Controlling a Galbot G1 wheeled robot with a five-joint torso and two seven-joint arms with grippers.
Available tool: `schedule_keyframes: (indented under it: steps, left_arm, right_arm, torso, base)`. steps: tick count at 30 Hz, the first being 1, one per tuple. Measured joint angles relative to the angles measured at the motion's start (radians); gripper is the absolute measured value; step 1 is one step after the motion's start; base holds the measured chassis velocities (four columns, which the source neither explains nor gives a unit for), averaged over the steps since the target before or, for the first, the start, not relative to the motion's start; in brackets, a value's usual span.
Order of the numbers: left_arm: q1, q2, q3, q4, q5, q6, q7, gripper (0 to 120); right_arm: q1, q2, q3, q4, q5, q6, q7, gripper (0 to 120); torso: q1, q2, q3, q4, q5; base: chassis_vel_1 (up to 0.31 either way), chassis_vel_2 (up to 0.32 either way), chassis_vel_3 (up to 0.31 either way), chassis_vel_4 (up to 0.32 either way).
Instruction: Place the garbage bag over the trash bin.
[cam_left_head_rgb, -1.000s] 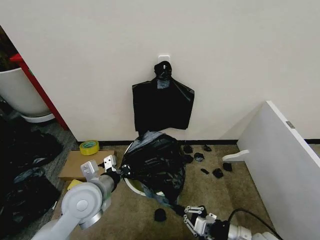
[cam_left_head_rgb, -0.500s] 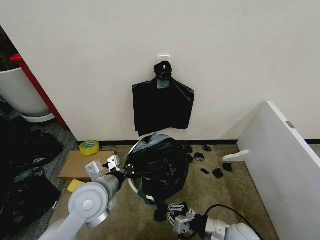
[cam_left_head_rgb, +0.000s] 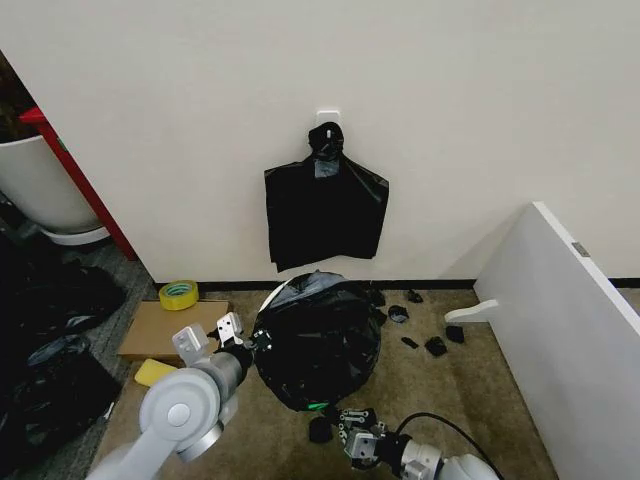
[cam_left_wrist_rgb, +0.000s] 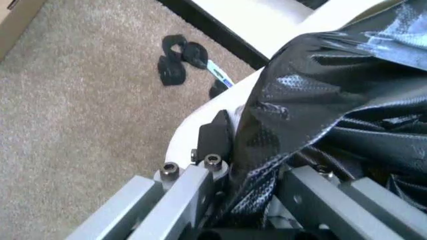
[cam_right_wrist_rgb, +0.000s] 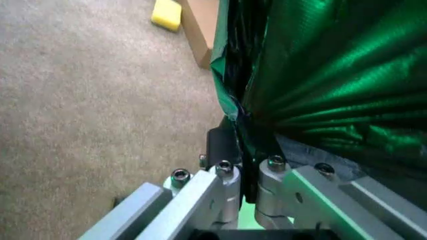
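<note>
Black garbage bag pinched by both tools.

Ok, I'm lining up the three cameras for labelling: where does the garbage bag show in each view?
Head view: the garbage bag drapes over the trash bin, centre floor below the wall.
Left wrist view: the bag lies pinched in the left gripper.
Right wrist view: the bag is clamped by the right gripper.
Shared landmark: the yellow sponge.

yellow tape roll on cardboard; black lumps on carpet.
</note>
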Motion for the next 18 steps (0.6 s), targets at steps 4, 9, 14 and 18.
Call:
schedule_keyframes:
  steps: [4,9,14,18]
  left_arm:
    - [0.003,0.001,-0.002,-0.001,0.000,0.000,0.000,0]
    - [-0.004,0.016,-0.013,0.006,-0.001,-0.002,0.007,0]
    - [-0.029,0.025,-0.019,0.036,-0.003,-0.003,0.007,0]
    - [-0.042,0.032,-0.022,0.053,-0.002,-0.004,0.009,0]
  right_arm:
    - [-0.007,0.005,0.000,-0.015,0.004,-0.002,0.018,0]
    - [-0.046,-0.026,0.019,0.043,0.060,0.036,-0.007,11]
    - [-0.109,-0.071,0.054,0.109,0.123,0.080,-0.029,30]
    - [-0.158,-0.095,0.082,0.149,0.161,0.106,-0.035,41]
  torso:
    - [0.000,0.000,0.000,0.0000,0.0002]
    - [0.000,0.000,0.000,-0.0001,0.0001]
    - [0.000,0.000,0.000,-0.0001,0.0000]
    - [0.000,0.000,0.000,-0.0002,0.0002]
  base:
    - [0.000,0.000,0.000,0.000]
    - [0.000,0.000,0.000,0.000]
    - [0.000,0.000,0.000,0.000]
    - [0.000,0.000,0.000,0.000]
